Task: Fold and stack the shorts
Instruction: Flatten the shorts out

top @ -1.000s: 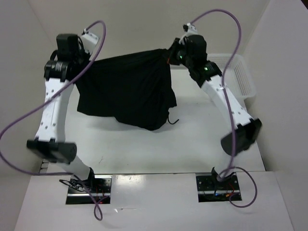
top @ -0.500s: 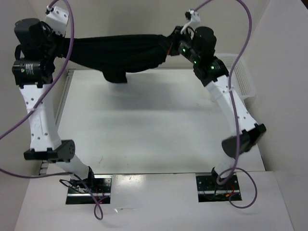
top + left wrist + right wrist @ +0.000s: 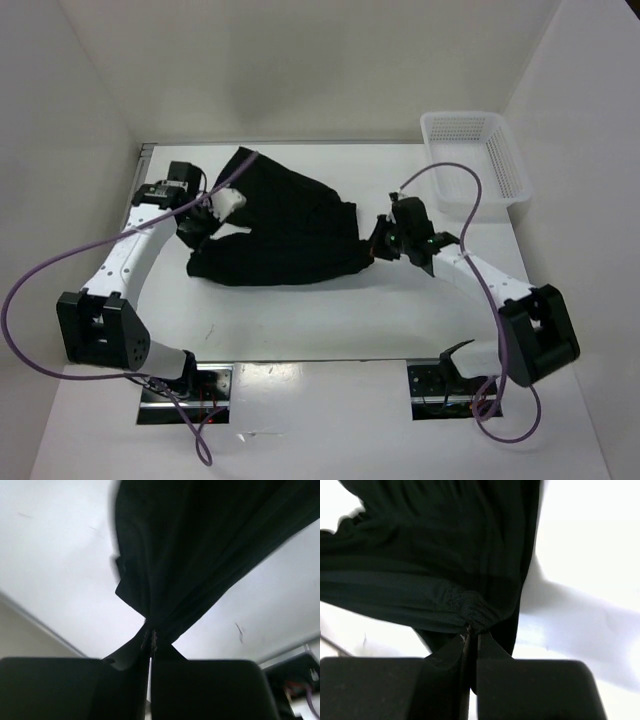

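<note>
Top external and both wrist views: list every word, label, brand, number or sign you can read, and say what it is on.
No text can be read in any view.
shorts: plain black, no print or tag showing.
white mesh basket: no label.
left gripper and right gripper: plain black, unmarked.

Shorts (image 3: pixel 285 230) were plain black all over, no print or logo afaict, just faint tone-on-tone bands in the fabric right ahead of the right gripper (image 3: pixel 471 634). That gripper was black too, same w/ the left gripper (image 3: pixel 151 639), so both kinda blended into the cloth. Table (image 3: pixel 330 310) under them was white w/ a few tiny dark scuffs. Arms (image 3: pixel 125 260) were white w/ black joints, cables (image 3: pixel 40 275) purple. Basket (image 3: pixel 508 165) out beyond the right gripper was white mesh.
</note>
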